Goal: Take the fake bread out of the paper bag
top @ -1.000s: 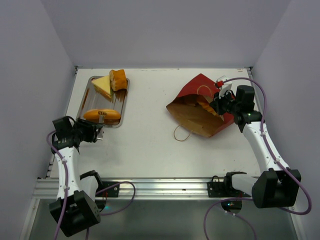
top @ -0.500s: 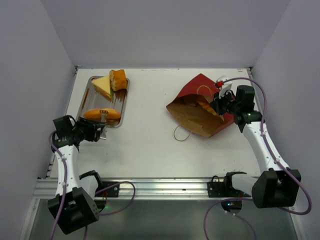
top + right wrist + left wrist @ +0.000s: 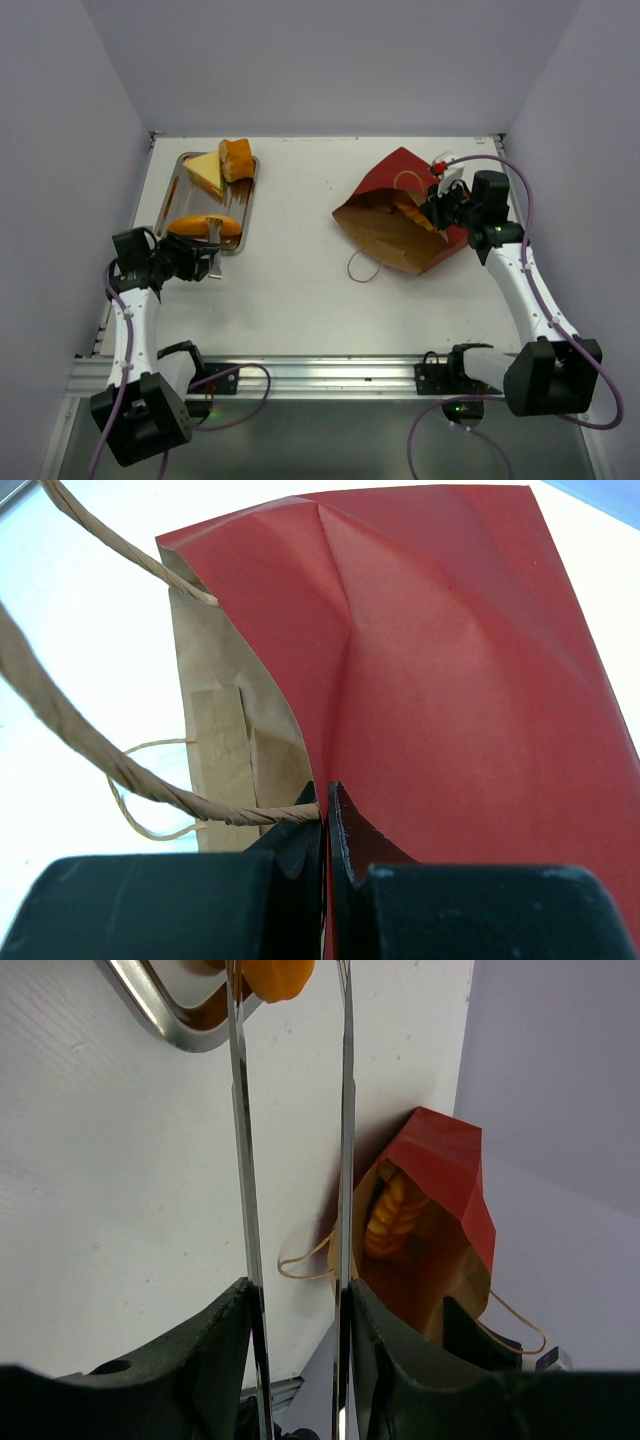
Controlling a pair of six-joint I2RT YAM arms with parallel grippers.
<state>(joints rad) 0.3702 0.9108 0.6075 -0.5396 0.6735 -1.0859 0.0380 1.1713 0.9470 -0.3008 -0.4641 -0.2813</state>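
— Requesting hand states and the reason for each hold.
— Right gripper [image 3: 432,212]: jaws pressed together, pinching the red wall of the paper bag [image 3: 385,235] at its mouth. The bag lies on its side at the right of the table [image 3: 300,260]. I judge the pinch is there to stop the bag sliding and to hold the mouth open toward the table's middle. Left gripper [image 3: 210,258]: fingers [image 3: 240,1160] set apart, a pair of metal tongs held between them. It hovers at the near rim of the steel tray [image 3: 243,200], with the orange loaf [image 3: 205,228] in the tray just past its tips.
— Location of the task item?
— Fake bread [image 3: 390,1215]: one braided yellow piece lies inside the bag, near the mouth, against the brown inner face. Beside the loaf, the tray carries a yellow wedge [image 3: 205,172] and a brown chunk [image 3: 237,158]; by my reading the tray serves as the drop-off point. One string handle [image 3: 362,268] lies loose on the table before the mouth.
— Any markings to log?
— None legible: I see no brand, label or print on bag, tray or grippers
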